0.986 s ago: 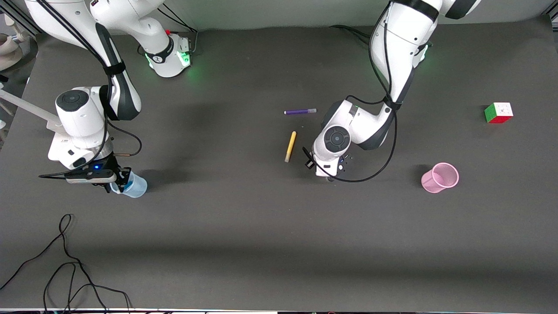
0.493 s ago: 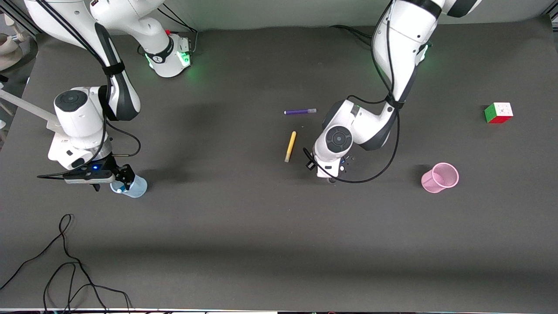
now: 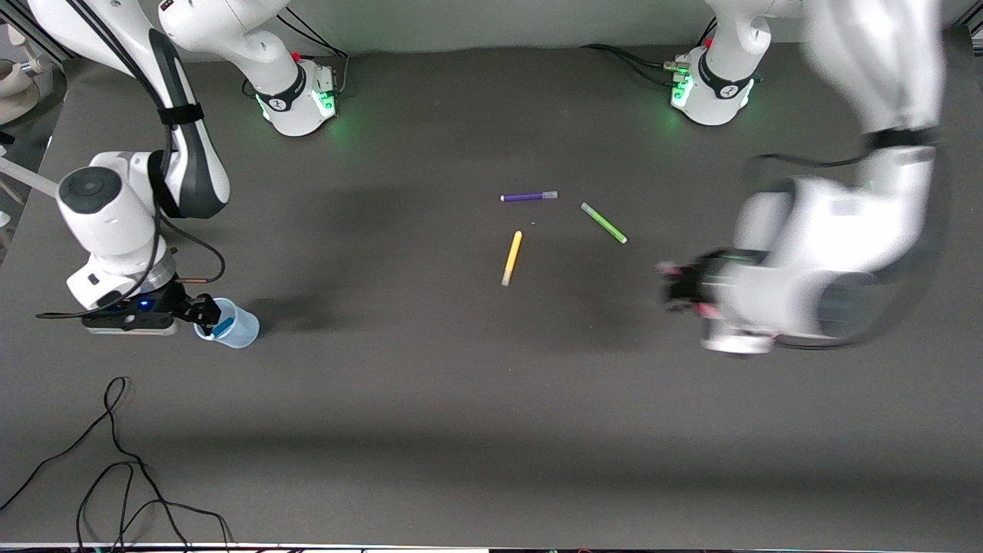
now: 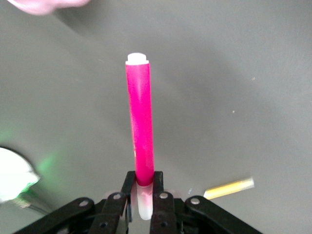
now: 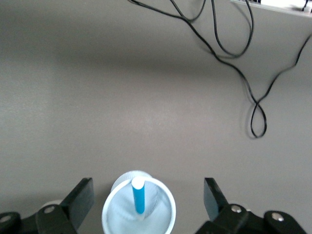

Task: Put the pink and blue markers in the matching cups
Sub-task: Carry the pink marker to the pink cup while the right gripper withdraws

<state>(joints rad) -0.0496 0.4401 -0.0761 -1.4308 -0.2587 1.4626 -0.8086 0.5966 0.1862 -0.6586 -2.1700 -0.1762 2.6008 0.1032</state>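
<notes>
Your left gripper (image 4: 142, 185) is clamped on the pale cap end of the pink marker (image 4: 140, 122), which juts straight out from the jaws with its white tip leading. In the front view the left gripper (image 3: 680, 288) now hangs blurred and mid-swing over the table toward the left arm's end, level with the middle of the frame. A second ago it was down at the centre beside the yellow pen (image 3: 511, 258). The move has uncovered a green pen (image 3: 604, 223) lying near the purple pen (image 3: 529, 197). The arm itself now covers the spot where the pink cup stood. A pink smear at the upper edge of the left wrist view (image 4: 41, 5) is probably that cup, so the carry is not yet lined up.

Your right gripper (image 5: 147, 192) has let go: its fingers (image 5: 83, 192) stand spread either side of the blue cup (image 5: 105, 214). The blue marker (image 5: 139, 197) stands inside, touched by neither finger. In the front view the right gripper (image 3: 201, 313) sits just above the blue cup (image 3: 238, 330), low in the frame at the right arm's end, having eased back from it.

By this showing, blue is delivered. Pink is in the air, with the lining up and the drop into its cup left.
</notes>
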